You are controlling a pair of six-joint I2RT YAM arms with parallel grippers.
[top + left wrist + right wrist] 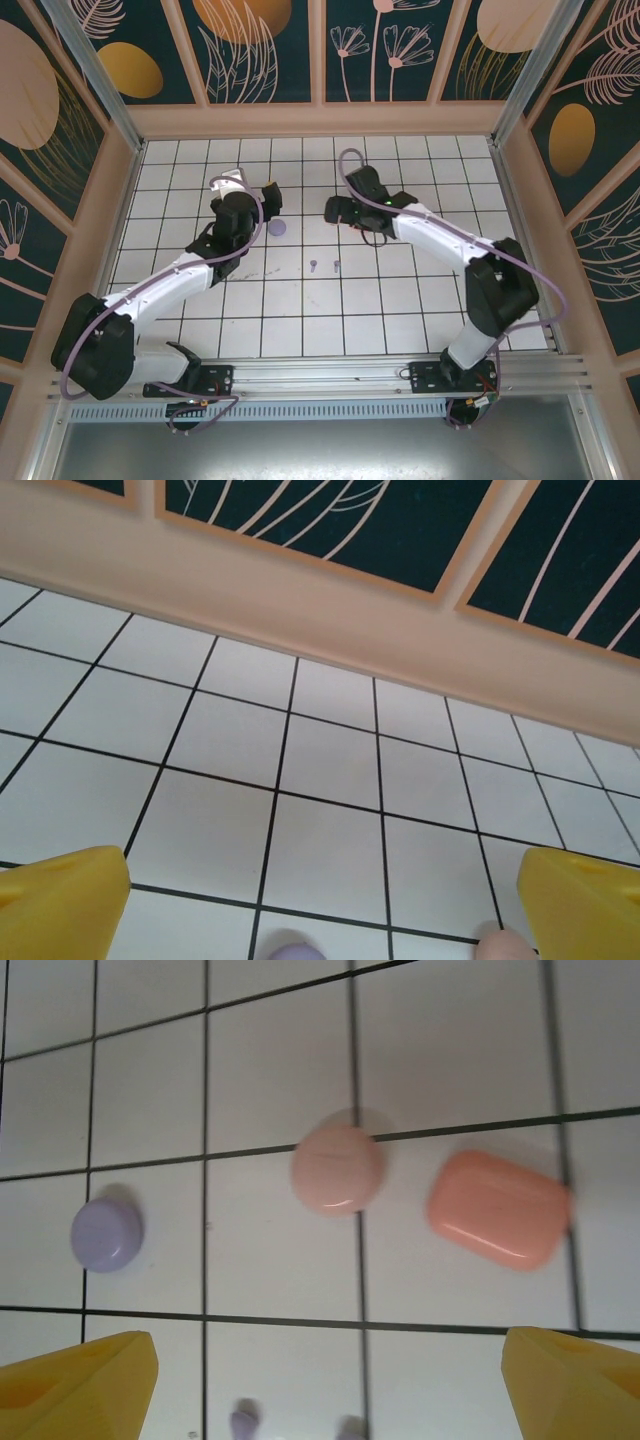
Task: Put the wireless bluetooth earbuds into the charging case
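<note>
Yellow right fingers [80,1380] stand wide apart, gripping nothing. Between them, at 6 o'clock, two earbuds [243,1422] lie on the tabletop [280,1250]. Beyond sits the pink case [337,1168], with the lilac case [107,1232] at its 9 o'clock and the coral case [499,1208] at its 3 o'clock. Both left fingers [60,900] also gape empty.

Worktop [330,310]: white square tiles, dark grout lines. Enclosure walls [270,50] at 9, 12 and 3 o'clock: dark teal panels, floral print, pale wooden framing. Aluminium rail [330,382] at 6 o'clock.
</note>
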